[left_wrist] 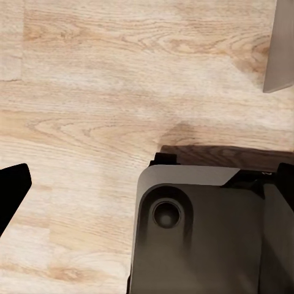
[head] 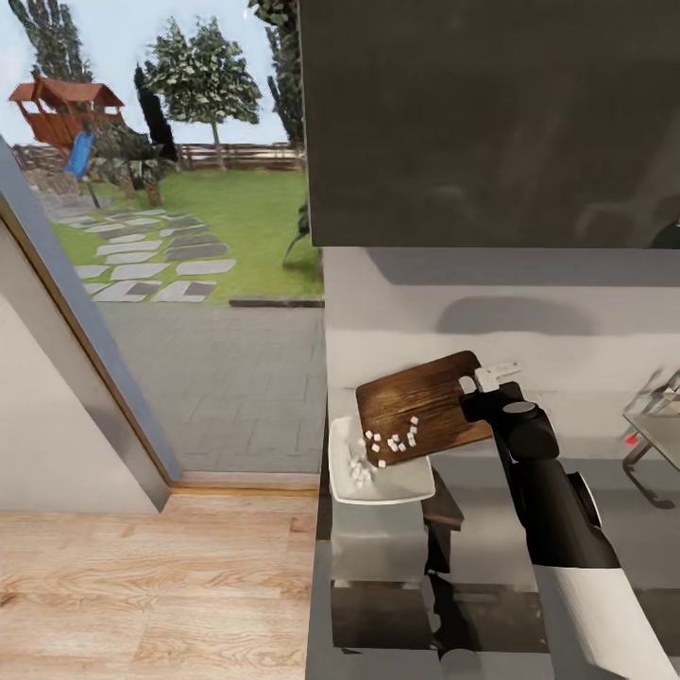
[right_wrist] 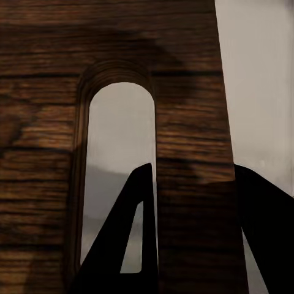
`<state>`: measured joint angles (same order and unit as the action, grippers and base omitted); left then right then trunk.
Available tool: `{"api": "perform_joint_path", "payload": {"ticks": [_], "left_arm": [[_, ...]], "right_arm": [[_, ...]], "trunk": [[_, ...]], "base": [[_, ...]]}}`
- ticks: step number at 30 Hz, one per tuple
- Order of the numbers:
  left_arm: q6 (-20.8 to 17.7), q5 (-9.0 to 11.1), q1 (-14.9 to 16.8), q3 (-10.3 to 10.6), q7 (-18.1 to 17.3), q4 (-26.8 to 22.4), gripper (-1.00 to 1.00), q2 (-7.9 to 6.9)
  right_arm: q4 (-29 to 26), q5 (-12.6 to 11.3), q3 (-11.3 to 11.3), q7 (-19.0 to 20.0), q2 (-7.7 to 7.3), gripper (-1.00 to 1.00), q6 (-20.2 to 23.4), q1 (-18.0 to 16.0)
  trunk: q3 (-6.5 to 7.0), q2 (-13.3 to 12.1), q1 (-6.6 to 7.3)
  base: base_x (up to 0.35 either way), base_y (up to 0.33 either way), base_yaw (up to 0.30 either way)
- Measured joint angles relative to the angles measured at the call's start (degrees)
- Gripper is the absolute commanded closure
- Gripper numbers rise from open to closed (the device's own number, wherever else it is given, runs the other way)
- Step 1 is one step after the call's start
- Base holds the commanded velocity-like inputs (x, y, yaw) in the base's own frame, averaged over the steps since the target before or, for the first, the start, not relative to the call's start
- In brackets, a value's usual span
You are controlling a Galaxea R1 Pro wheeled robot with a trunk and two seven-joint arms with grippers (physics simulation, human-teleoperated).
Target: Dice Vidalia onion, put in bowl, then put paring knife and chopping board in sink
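Ahead of me a dark upper cabinet (head: pixel 491 123) hangs over a pale grey wall (head: pixel 529 312). Below it runs a glossy grey countertop (head: pixel 378 614). To my left, a glass opening with a slanted grey frame (head: pixel 85 321) looks onto grey paving (head: pixel 227 378), a lawn (head: pixel 255 217), stepping stones (head: pixel 151 255), trees (head: pixel 203 85) and a red playhouse (head: pixel 66 109) in daylight. The floor (head: pixel 151 586) is light wood planking, seen also under my left wrist (left_wrist: pixel 92 92).
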<state>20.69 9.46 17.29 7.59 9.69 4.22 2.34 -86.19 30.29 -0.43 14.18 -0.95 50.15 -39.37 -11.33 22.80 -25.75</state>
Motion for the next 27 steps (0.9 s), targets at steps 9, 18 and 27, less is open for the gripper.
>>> {"api": "perform_joint_path", "payload": {"ticks": [9, 18, 27], "left_arm": [[0.0, 0.03, 0.01, 0.0, 0.0, 0.01, -1.0, -0.01], [0.0, -0.03, 0.01, 0.0, 0.0, 0.01, -1.0, 0.01], [0.0, -0.02, 0.01, 0.0, 0.0, 0.01, -1.0, 0.04]], "right_arm": [[-0.04, -0.12, 2.09, -2.43, 1.1, 1.0, 0.05, -0.88], [0.02, 2.72, 2.26, -2.55, 2.61, 1.0, -0.02, -1.16], [0.0, 4.49, 2.25, -3.88, 2.61, 1.0, -0.18, -1.17]], "trunk": [[0.0, 0.0, 0.0], [0.0, 0.0, 0.0], [0.0, 0.0, 0.0]], "base": [[0.0, 0.0, 0.0], [0.0, 0.0, 0.0], [0.0, 0.0, 0.0]]}}
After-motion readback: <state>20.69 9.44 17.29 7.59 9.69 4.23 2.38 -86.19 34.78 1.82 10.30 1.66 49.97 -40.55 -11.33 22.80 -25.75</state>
